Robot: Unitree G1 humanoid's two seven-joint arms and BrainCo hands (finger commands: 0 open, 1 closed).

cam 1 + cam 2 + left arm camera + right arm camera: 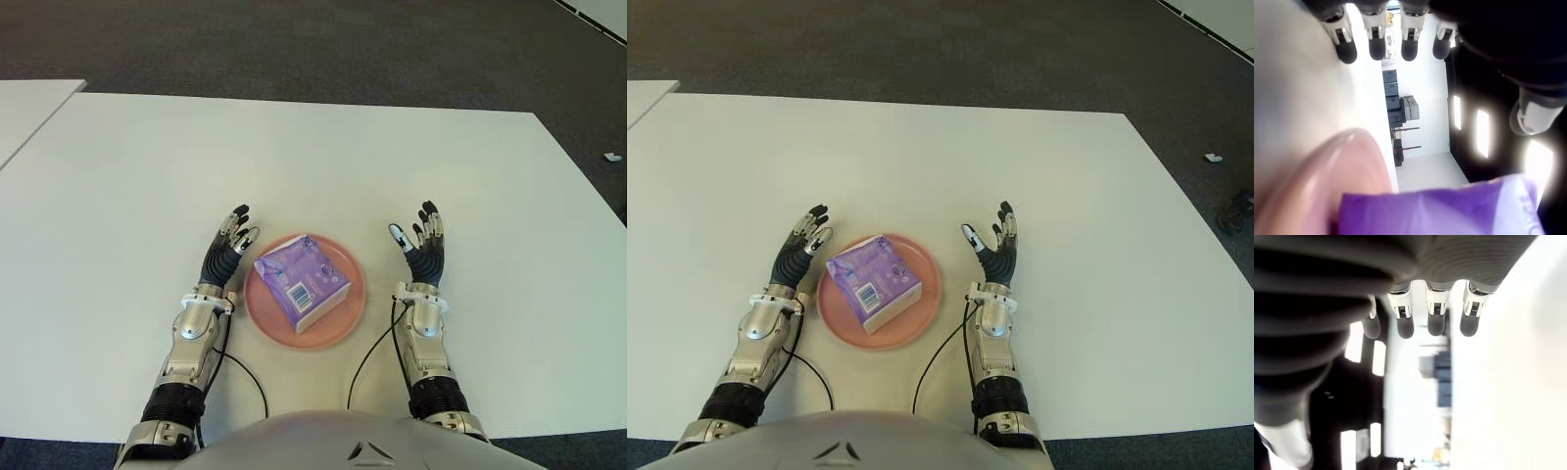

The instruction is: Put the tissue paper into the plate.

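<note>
Tissue pack: a white label with a barcode is on its top side; the printing is too small to read.
Tissue pack, left wrist view: pale letters at one edge, not readable.
Other text: none is visible.

Glossy plastic-wrapped tissue pack on a smooth shiny plate.

Left robot hand and right robot hand, both empty, fingers extended, palms facing inward.

1 tissue pk – 1 plate – 2 hands
</note>
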